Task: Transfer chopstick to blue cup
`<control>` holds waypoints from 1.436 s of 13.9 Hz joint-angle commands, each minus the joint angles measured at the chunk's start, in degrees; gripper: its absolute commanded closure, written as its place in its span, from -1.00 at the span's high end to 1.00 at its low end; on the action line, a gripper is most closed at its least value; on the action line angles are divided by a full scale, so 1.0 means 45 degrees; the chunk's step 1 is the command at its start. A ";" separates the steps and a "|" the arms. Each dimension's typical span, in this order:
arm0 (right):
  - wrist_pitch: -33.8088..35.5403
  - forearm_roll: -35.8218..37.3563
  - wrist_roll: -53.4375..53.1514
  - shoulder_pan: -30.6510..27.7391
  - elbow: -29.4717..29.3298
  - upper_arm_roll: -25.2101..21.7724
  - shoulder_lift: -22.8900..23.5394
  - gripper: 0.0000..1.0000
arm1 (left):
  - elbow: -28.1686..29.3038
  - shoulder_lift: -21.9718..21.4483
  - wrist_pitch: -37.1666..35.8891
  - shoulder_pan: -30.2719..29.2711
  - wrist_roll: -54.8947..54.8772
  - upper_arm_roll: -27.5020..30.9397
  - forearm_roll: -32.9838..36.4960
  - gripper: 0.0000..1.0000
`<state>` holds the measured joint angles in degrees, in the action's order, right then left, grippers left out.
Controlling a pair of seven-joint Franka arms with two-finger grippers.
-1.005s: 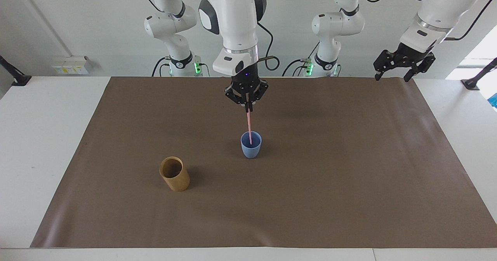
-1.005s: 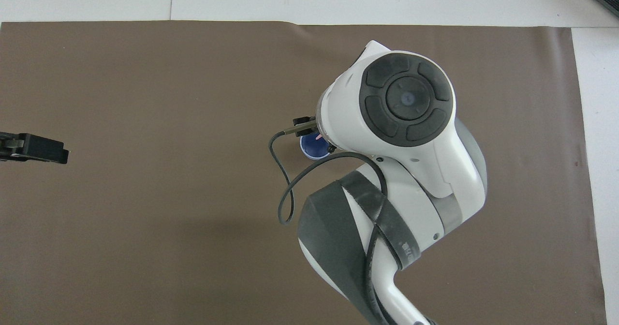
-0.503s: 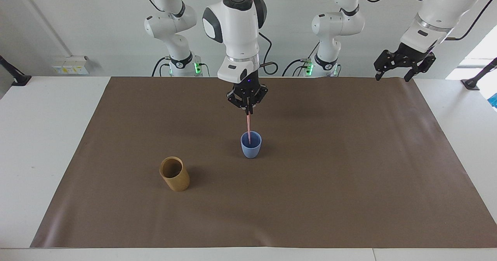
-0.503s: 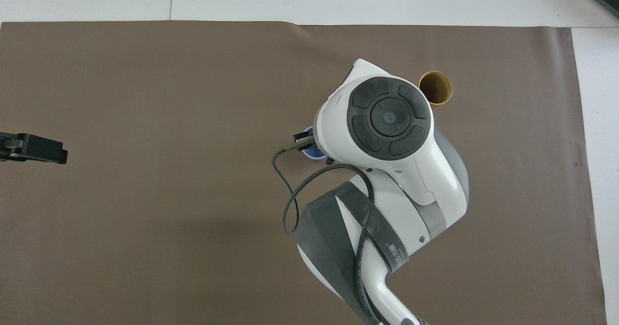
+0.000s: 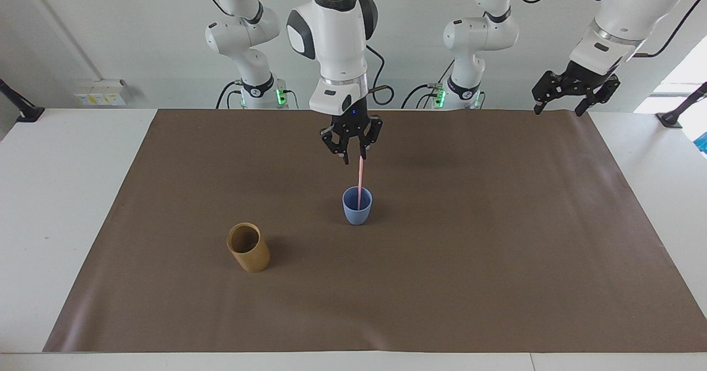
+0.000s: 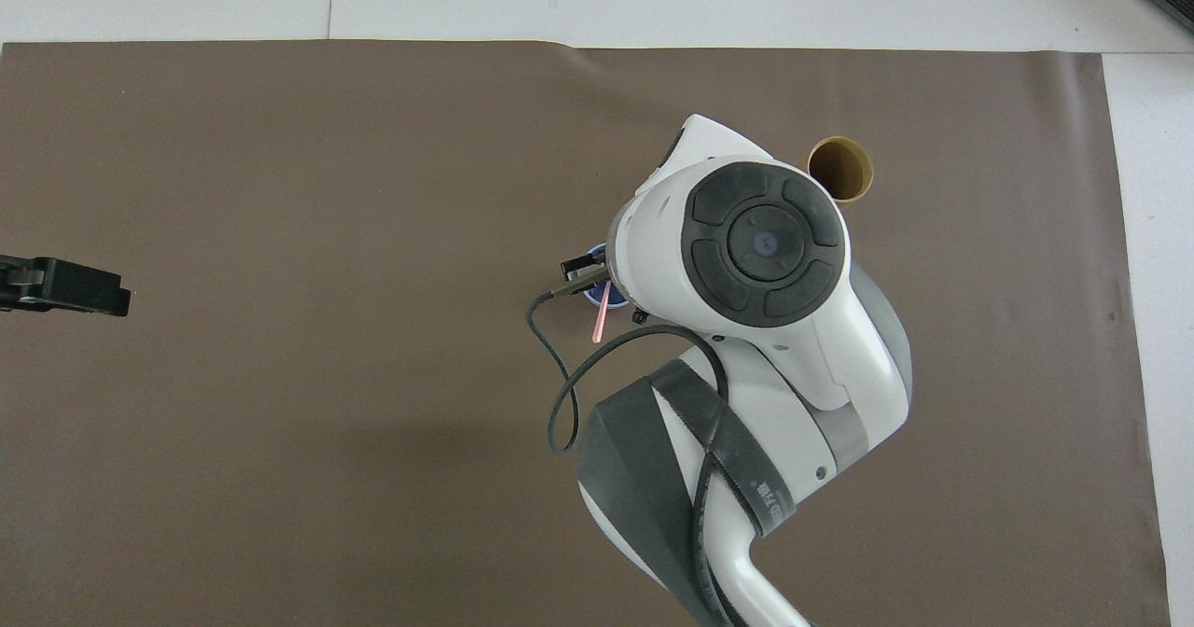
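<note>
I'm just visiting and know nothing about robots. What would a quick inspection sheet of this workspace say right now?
Surface: white table covered by a brown mat.
Job's things: chopstick stands in the blue cup, its top leaning clear of the fingers of the right gripper.
Clutter: tan cup, farther from the robots than the blue cup, toward the right arm's end.
Grippers: right gripper open over the blue cup, no longer clamping the chopstick; left gripper open, waiting above the mat's edge at the left arm's end.
Cables: black cable looping off the right arm's wrist.
Surroundings: white wall, wall sockets, two further arm bases.
</note>
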<state>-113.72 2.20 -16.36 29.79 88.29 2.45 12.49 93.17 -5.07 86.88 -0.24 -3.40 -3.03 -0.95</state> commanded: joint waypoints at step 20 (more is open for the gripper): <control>0.7459 -0.0138 0.0022 -0.5624 -0.0811 -0.0194 -0.2834 1.00 | -0.0080 -0.0044 -0.0245 -0.0043 -0.0105 0.0009 0.0035 1.00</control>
<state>-80.80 2.15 -17.85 6.07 84.31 0.93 0.25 93.17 -5.07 86.88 -0.24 -3.40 -3.03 -0.95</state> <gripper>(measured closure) 0.000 0.000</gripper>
